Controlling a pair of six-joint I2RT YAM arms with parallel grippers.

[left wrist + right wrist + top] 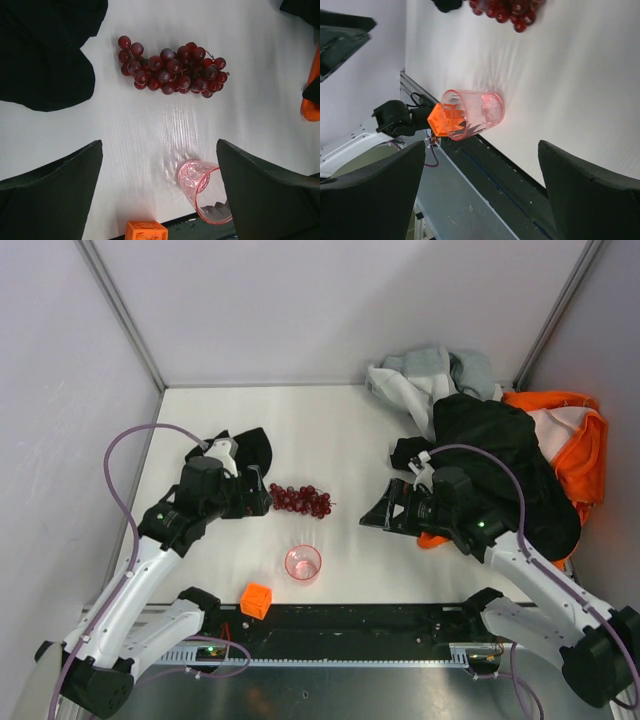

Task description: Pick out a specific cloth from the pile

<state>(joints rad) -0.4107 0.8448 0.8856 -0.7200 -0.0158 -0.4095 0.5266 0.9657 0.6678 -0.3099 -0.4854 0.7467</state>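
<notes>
Small black cloth (pixel 255 448) lies left of centre, well apart from the pile (pixel 520 440) at upper right.
It looks soft, light and limp, possibly bunched, though its folds are too dark to read. Pinch a raised edge. The left gripper (pixel 258 502) and right gripper (pixel 378 512) both gape, empty.

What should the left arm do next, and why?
Probably draw the left gripper up and back: its jaws are open and empty, and the small black cloth already lies alone on the table, away from the pile.

White-and-black arms (pixel 140 578), looping purple cables (pixel 108 462), matte black jaws.
</notes>
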